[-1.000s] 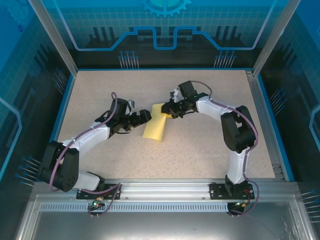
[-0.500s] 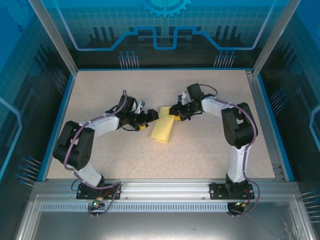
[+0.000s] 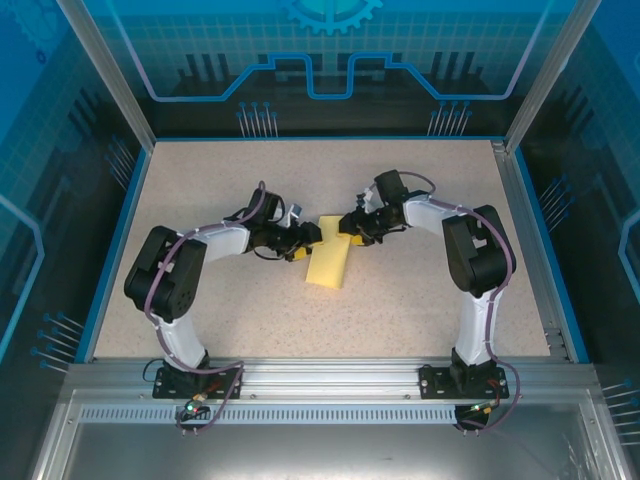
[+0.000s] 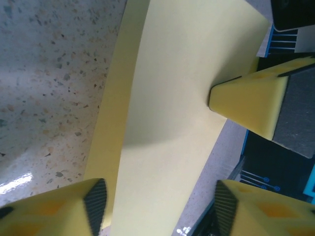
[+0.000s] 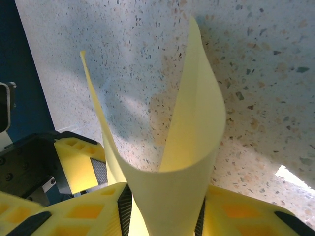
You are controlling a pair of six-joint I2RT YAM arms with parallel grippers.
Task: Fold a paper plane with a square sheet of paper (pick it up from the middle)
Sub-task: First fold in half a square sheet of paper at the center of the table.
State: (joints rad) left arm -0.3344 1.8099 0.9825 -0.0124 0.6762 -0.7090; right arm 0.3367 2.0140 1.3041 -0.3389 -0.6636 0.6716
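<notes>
The square sheet of paper (image 3: pixel 330 260) is pale yellow and bent over on itself, resting on the speckled table (image 3: pixel 430 300) between the two arms. My right gripper (image 3: pixel 346 226) meets its far end from the right. In the right wrist view the sheet (image 5: pixel 192 128) curls into a U, and the right gripper (image 5: pixel 163 215) is part open around that curl, both pads touching it. My left gripper (image 3: pixel 308 240) comes in from the left. Its jaws (image 4: pixel 160 206) stand open astride the sheet (image 4: pixel 167 123), with a gap at the right pad (image 4: pixel 224 204). A right fingertip (image 4: pixel 246 101) presses the sheet's far edge.
Blue walls (image 3: pixel 118 235) and a metal frame enclose the table on all sides. An aluminium rail (image 3: pixel 330 375) with both arm bases runs along the near edge. Open tabletop lies in front of and behind the paper.
The left arm has swung right to the paper, and its jaws have narrowed around the sheet. The right gripper shifted a little and widened slightly. The paper slid slightly right and nearer.
</notes>
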